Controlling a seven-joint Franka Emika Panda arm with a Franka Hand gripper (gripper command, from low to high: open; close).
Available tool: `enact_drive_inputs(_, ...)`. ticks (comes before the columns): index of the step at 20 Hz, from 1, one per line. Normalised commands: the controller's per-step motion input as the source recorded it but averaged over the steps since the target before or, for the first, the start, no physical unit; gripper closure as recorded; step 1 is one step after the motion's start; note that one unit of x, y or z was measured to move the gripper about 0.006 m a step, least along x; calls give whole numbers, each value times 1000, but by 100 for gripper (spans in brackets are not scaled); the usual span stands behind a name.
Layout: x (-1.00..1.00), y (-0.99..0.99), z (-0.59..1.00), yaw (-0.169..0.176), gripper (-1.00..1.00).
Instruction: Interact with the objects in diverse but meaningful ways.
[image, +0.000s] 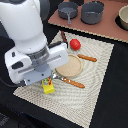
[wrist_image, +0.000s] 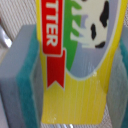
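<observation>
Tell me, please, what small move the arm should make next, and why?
Probably move a little toward the mat's front right and lower the packet to set it down: the gripper looks closed on the yellow packet, its pads flanking it, low over the mat beside the plate.

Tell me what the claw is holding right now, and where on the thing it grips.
The claw holds the yellow packet, its pads pressed on the packet's two long side edges. The packet's lower end sticks out beneath the claw above the woven mat.

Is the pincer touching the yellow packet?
Touching. The wrist view shows the yellow packet pressed against the pincer pad, no gap between them.
</observation>
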Motion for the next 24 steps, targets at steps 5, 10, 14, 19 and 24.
enact_drive_inputs(5, 963, -150, -2, -32, 100)
enact_drive_inputs(10, 322, -29, 7, -37, -100)
enact_drive_inputs(14, 190, -10, 301, -32, -100)
enact_drive_inputs(19, 291, 0, 707, -47, -100)
enact_drive_inputs(24, 126, 107, 704, -10, -100)
